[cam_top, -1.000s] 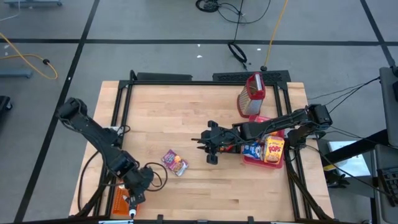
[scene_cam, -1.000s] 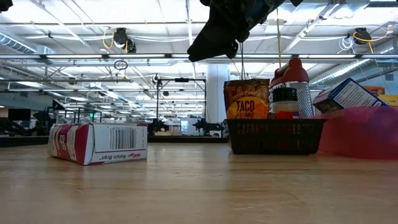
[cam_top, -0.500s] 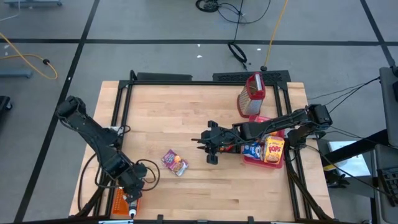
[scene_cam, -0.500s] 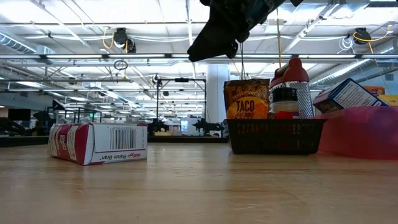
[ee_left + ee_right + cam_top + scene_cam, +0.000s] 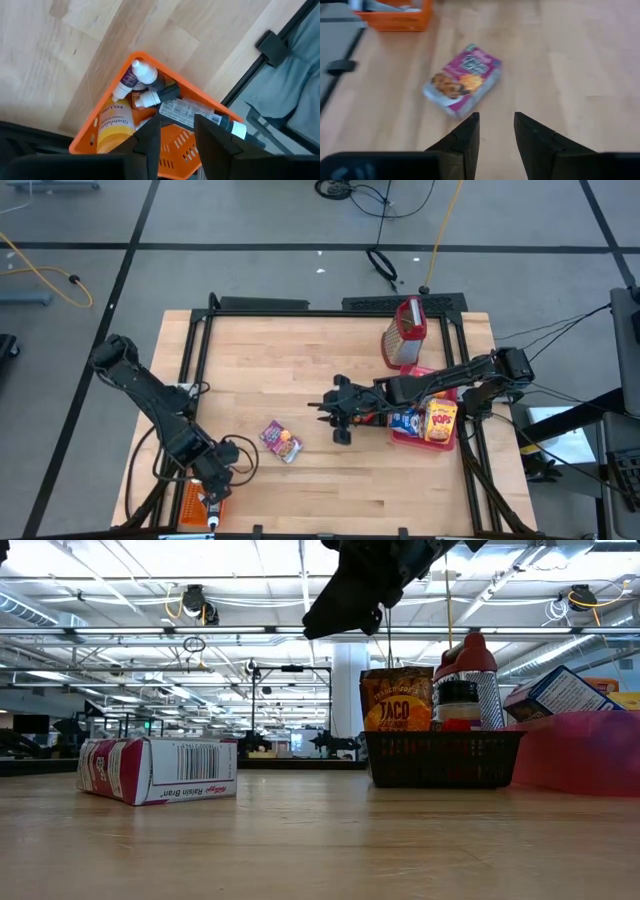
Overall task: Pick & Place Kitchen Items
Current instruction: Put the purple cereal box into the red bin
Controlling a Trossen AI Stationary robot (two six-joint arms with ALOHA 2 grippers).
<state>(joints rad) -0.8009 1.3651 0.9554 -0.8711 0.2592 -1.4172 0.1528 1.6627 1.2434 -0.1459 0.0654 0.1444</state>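
One cereal box (image 5: 281, 442) lay alone on the counter (image 5: 300, 370), purple with an orange picture on its face. One orange crate (image 5: 175, 145) stood at the near left corner; inside it were one yellow bottle (image 5: 112, 127), at least three small white-capped bottles (image 5: 137, 80) and one dark bottle with a printed label (image 5: 192, 112). One black mesh basket (image 5: 443, 757) stood right of the middle, holding one taco seasoning packet (image 5: 396, 700) and one black-capped jar (image 5: 465, 680). One red tray (image 5: 423, 435) sat just right of it with at least two boxes: one blue box (image 5: 404, 421) and one yellow box (image 5: 441, 420). Two arms worked over the counter.
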